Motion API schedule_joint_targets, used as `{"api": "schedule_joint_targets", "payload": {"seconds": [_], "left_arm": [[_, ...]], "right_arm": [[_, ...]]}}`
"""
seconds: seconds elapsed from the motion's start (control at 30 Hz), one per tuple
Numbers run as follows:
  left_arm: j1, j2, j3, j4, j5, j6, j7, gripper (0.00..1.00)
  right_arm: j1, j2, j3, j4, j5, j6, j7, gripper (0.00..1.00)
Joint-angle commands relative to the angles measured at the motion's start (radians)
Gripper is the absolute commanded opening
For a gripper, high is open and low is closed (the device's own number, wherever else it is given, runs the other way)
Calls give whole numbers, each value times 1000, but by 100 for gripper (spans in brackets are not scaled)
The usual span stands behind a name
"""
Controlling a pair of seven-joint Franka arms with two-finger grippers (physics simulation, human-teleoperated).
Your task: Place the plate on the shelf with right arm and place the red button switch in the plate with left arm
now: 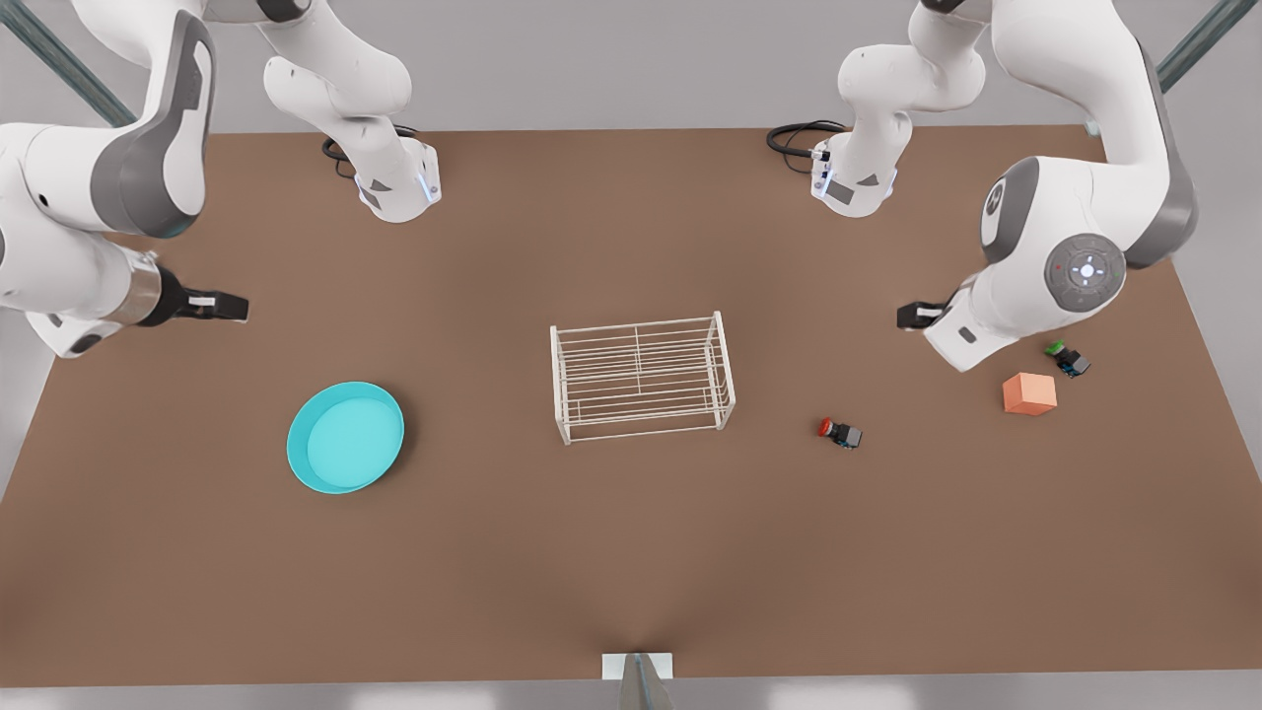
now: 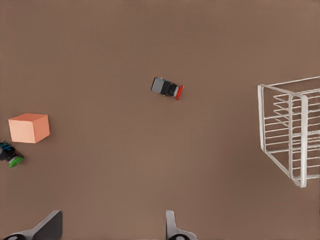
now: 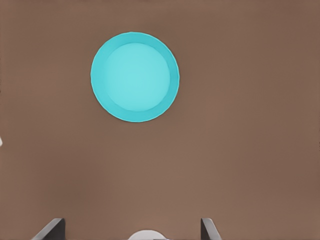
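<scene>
While both arms hover high, the round turquoise plate (image 1: 345,437) lies flat beside the white wire shelf (image 1: 642,376); the red-capped button switch (image 1: 839,432) lies opposite. Right gripper (image 3: 132,227) and left gripper (image 2: 110,225) look spread, probably ready to descend.

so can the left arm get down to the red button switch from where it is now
Probably yes: the tiny red-capped push-button switch lies alone on bare brown table, apart from the white wire rack, and the left gripper hangs open above.

Plate (image 1: 345,437), shelf (image 1: 642,377), red button switch (image 1: 840,432) apart
</scene>
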Motion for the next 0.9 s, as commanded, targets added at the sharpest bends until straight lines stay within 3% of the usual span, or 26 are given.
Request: {"api": "schedule_joint_targets", "payload": {"seconds": [0.0,0.1,0.17,0.3,0.4,0.5,0.87], "left_arm": [[0,-1,0,-3,-5,127,-117,100],[-1,-3,0,-5,-5,124,-117,100],[-3,-3,0,-5,-5,124,-117,100],[-3,-3,2,-5,-5,117,-115,100],[-3,-12,4,-8,-3,120,-121,100],[-3,-8,8,-9,-3,124,-121,100],[-9,-3,8,-8,-3,122,-120,100]], "right_arm": [[-3,1,-1,2,1,106,16,100],[-81,125,-10,1,17,122,-128,100],[-169,242,-10,2,79,302,-289,100],[-170,358,4,-41,92,492,-349,100],[-161,351,33,-163,109,675,-361,100],[-167,340,35,-346,109,1015,-390,100],[-203,415,35,-475,359,1089,-459,100]]}}
